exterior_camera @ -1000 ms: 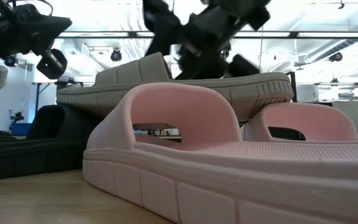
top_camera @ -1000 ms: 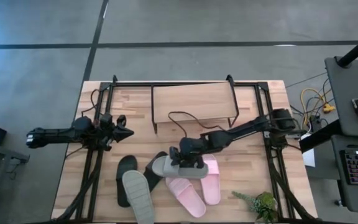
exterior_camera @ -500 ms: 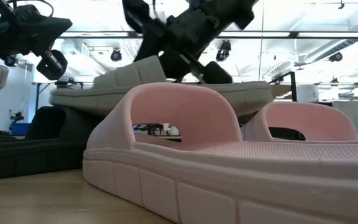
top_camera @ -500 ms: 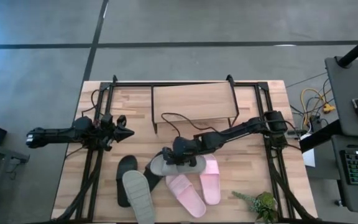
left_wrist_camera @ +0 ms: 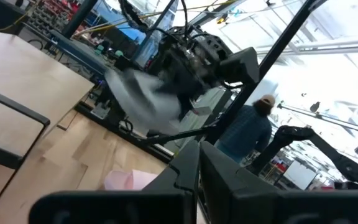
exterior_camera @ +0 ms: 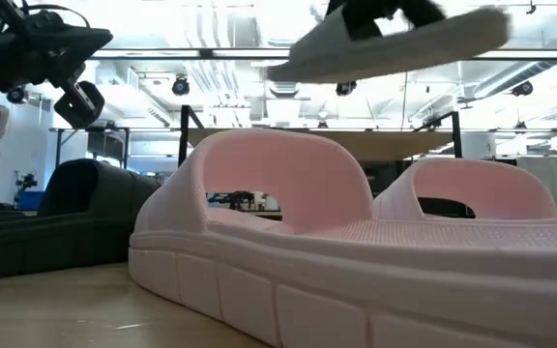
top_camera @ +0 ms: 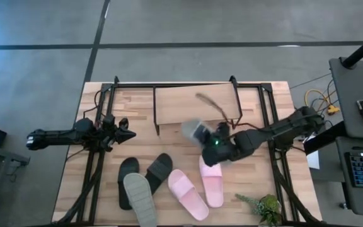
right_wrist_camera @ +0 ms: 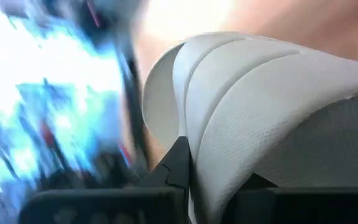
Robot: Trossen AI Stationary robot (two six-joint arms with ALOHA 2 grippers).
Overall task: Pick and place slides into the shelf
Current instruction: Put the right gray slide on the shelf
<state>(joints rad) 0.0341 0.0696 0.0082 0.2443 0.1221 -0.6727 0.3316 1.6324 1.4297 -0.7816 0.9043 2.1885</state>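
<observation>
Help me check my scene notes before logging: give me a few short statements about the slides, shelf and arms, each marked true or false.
1. The right gripper holds a pale grey-green slide sandal up off the table. True.
2. The low wooden-topped shelf already holds a pink slide. False: both pink slide sandals lie on the table.
3. The left gripper grips a black slide. False: it waits at the table's left side, holding nothing.
4. A second grey-green slide lies beside the black slide sandals. True.

Shelf [top_camera: 194,104] behind slides [top_camera: 169,189]; one slide [top_camera: 197,131] raised between, in right gripper [top_camera: 214,140].
</observation>
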